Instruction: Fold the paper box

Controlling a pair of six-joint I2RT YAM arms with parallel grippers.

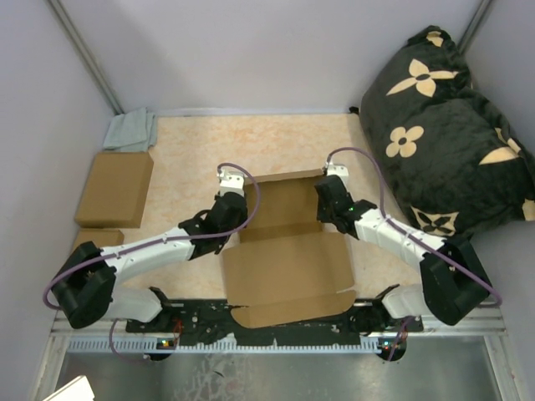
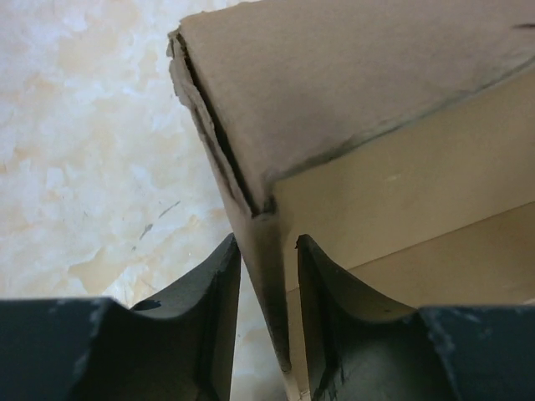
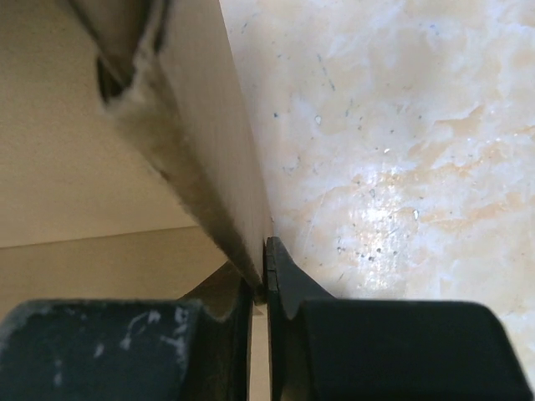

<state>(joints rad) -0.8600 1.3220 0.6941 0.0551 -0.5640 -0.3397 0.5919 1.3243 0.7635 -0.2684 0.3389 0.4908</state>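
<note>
One plain brown die-cut cardboard paper box [image 1: 284, 259] lies half-formed on the mottled beige tabletop [image 1: 192, 150], with its lid flap nearest. The left gripper [image 2: 266, 251] straddles the box's left wall, jaws slightly slack. The right gripper [image 3: 259, 271] pinches its right wall. Left of the box are two ready-made brown cardboard boxes: the nearer one [image 1: 94, 238] is partly hidden, the farther one [image 1: 114, 188] shows whole. Beyond them is one grey cloth [image 1: 131, 129]. Right of the box is one black flowered pillow [image 1: 443, 125], cropped.

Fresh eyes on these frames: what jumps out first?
The half-folded paper box sits mid-table, rear walls up, front flap lying flat toward the arm bases. The left tool straddles its left wall, and the right tool pinches its right wall. A big black pillow with tan flowers fills the far right corner.
</note>
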